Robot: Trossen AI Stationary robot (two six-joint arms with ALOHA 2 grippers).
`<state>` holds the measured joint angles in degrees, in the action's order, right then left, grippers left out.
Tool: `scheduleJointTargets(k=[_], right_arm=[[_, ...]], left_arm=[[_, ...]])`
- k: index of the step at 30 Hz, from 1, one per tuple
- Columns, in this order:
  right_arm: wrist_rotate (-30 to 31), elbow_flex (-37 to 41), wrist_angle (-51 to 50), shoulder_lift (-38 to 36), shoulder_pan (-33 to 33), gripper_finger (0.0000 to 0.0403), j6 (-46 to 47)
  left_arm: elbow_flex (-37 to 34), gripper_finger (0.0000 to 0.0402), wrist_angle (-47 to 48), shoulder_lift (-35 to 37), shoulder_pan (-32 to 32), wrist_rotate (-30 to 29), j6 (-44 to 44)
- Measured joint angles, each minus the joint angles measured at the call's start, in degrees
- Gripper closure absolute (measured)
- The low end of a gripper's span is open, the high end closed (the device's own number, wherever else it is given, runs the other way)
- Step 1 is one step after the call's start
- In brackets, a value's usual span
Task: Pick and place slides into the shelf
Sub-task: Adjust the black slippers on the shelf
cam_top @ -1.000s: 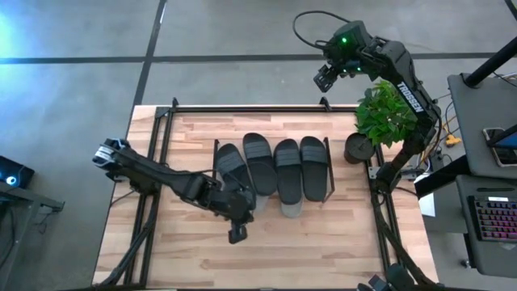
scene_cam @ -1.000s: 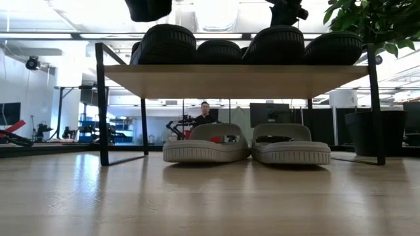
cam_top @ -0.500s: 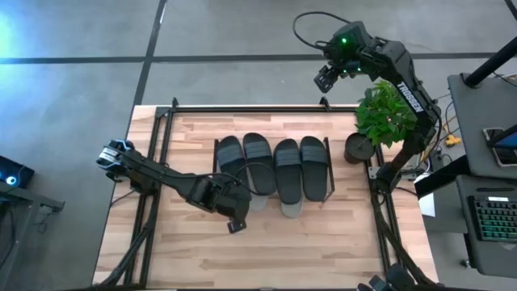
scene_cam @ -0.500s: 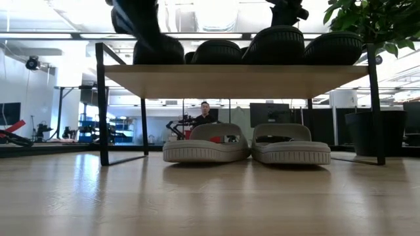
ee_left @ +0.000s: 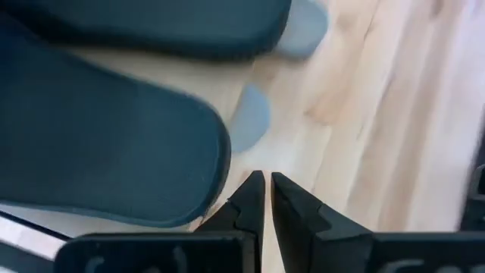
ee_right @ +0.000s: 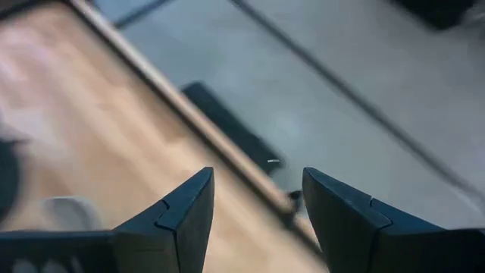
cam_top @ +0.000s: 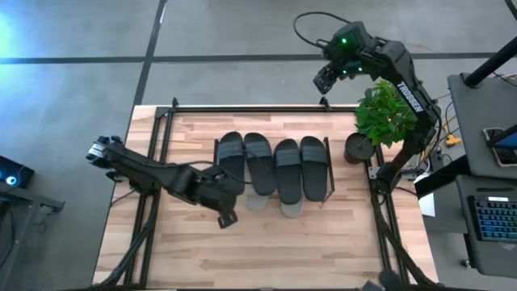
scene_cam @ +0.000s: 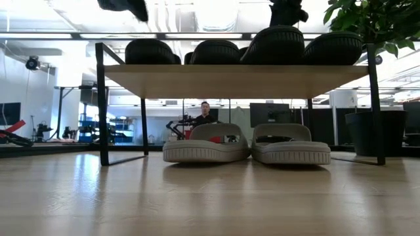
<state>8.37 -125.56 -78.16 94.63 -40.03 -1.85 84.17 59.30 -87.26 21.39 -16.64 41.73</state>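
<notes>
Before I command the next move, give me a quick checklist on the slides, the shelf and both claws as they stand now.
1. Four dark slides on the shelf top: ok.
2. Two light grey slides on the lower level: ok.
3. Left claw shut, holding nothing: ok.
4. Left claw off the shelf, over bare table: ok.
5. Right claw open, parked beyond the table's far edge: ok.
6. Any slide lying loose on the table: none seen, ok.

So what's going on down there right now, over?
Left gripper shut, empty, beside shelf. Right gripper open, parked beyond table. Four dark slides on top, two light ones beneath. Nothing in the way.
</notes>
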Motion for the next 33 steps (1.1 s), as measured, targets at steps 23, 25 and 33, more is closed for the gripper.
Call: scheduleJointTargets(k=[23,25,33], right_arm=[[-3.9,10.5,11.8,14.5,12.0,0.0344,-8.7],[-3.4,9.6,10.0,15.0,12.1,0.0372,-8.0],[0.7,3.4,3.6,11.6,13.0,0.0385,0.3]], left_arm=[[-8.0,0.0391,8.0,17.9,-2.2,-10.1,21.0],[-8.9,0.0391,8.0,17.9,-2.1,-9.9,21.0],[-9.8,0.0391,8.2,16.7,-2.5,-11.0,18.4]])
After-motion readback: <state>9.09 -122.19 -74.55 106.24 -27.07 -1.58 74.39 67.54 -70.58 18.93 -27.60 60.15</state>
